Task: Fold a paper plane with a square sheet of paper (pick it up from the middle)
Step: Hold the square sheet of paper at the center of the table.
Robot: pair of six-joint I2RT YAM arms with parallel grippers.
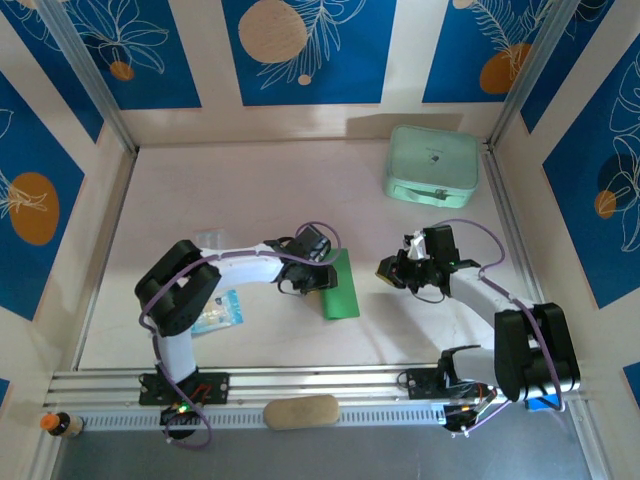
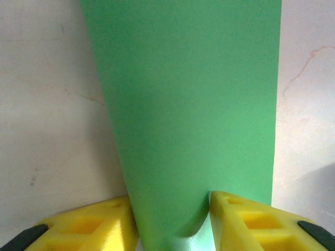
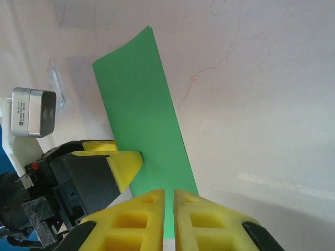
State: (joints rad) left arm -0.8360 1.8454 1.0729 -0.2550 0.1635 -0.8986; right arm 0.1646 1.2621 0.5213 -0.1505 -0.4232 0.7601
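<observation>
Yellow fingers (image 2: 89,227) of the left gripper (image 2: 170,203) stood apart, one just off the left long edge of the green sheet of paper (image 2: 188,104), the other over the sheet. The paper lay on the table (image 1: 200,190) between the two arms. It looked like a long strip, not a plane yet. If those fingers pushed sideways, the thin paper could slide or crumple, and the fold would go crooked. The left arm reached low and across to the right. The right gripper (image 3: 169,192) had its fingers together near the paper, holding nothing.
</observation>
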